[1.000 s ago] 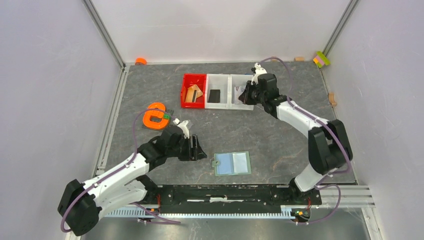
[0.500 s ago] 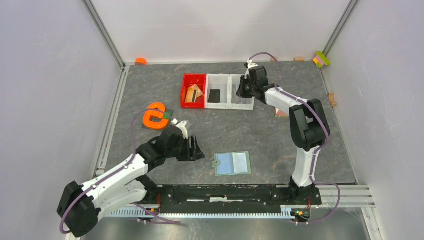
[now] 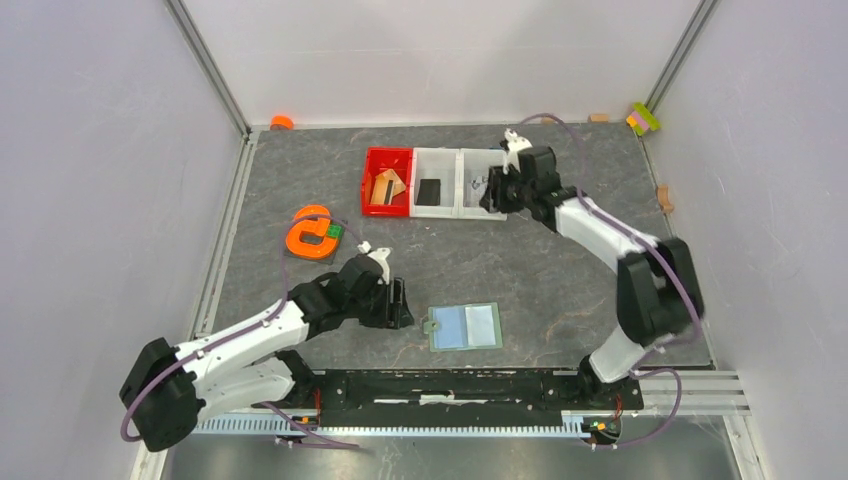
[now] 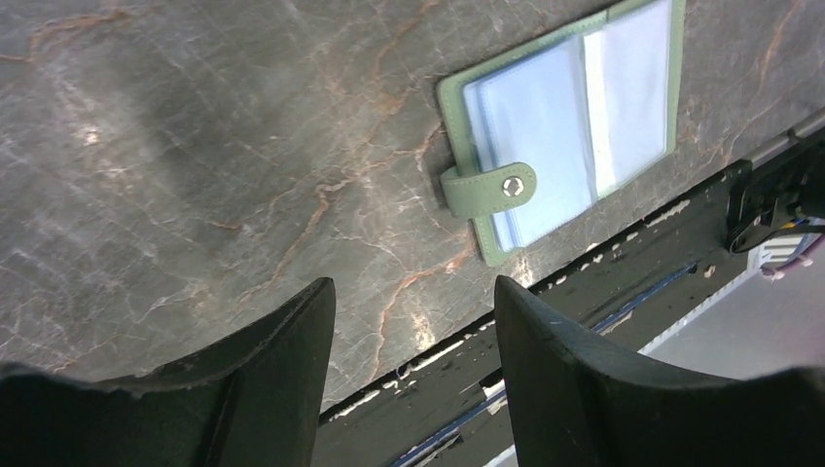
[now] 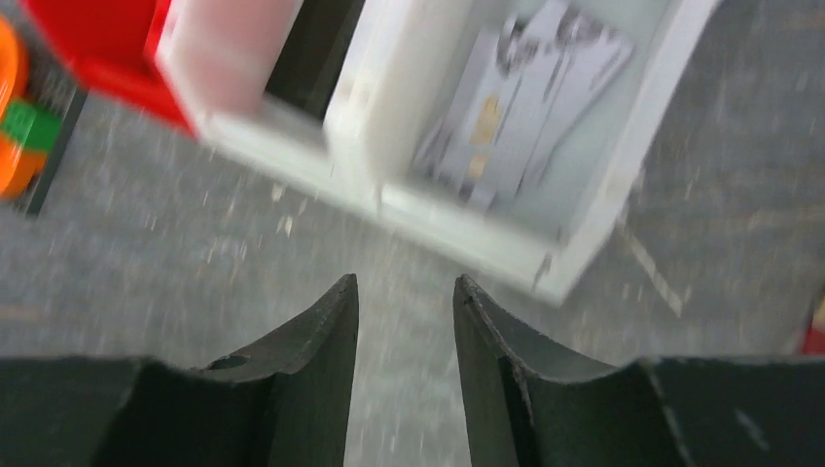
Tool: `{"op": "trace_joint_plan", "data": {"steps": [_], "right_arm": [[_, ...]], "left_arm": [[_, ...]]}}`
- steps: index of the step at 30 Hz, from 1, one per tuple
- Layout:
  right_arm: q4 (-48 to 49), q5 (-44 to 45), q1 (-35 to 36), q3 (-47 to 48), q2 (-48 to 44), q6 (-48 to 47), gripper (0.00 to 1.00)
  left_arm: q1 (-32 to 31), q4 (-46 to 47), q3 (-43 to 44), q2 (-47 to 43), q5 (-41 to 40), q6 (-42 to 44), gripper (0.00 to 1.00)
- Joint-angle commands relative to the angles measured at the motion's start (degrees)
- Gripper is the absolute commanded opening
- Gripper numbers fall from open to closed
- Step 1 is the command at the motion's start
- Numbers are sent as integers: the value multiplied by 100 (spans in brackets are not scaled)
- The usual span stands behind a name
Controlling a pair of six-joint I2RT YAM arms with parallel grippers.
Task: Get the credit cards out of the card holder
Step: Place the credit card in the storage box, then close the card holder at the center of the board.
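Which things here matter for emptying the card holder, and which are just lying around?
Job: card holder; tan-gold card and grey card, lying in the bins.
Lying about: orange C-shaped piece; coloured blocks.

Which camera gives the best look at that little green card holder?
The left wrist view: the card holder is close and sharp in the upper right, lying open, with its snap tab plain to see. In the top view the card holder is small and lacks detail. The right wrist view misses it.
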Motion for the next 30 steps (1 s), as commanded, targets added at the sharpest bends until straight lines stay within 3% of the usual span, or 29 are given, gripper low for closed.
{"op": "trace_joint_plan", "data": {"steps": [1, 5, 10, 12, 16, 22, 26, 30], "right_arm": [[403, -555, 11, -1471, -1520, 14, 46], [34, -700, 35, -2622, -2613, -41, 49], [-354, -1134, 32, -4133, -4032, 136, 66], [-431, -1343, 36, -4655, -4525, 307, 68], [-589, -1516, 43, -5333, -5235, 568, 69], [-76, -2048, 53, -6003, -5377, 1065, 70], [277, -2014, 186, -6183, -5420, 1404, 70], [615, -1965, 492, -6152, -5275, 1669, 71]], "left_arm": [[-473, 42, 363, 208, -519, 28, 67], [-819, 268, 430, 506, -588, -62, 67], [-1148, 429, 569, 1052, -502, -170, 68], [-1167, 591, 540, 1263, -261, -257, 67], [-1168, 1211, 323, 1514, 242, -568, 54], [-1163, 1399, 306, 1818, 310, -731, 52], [-1129, 1530, 306, 2328, 477, -766, 37], [-1093, 1794, 208, 2634, 564, -860, 34]]}}
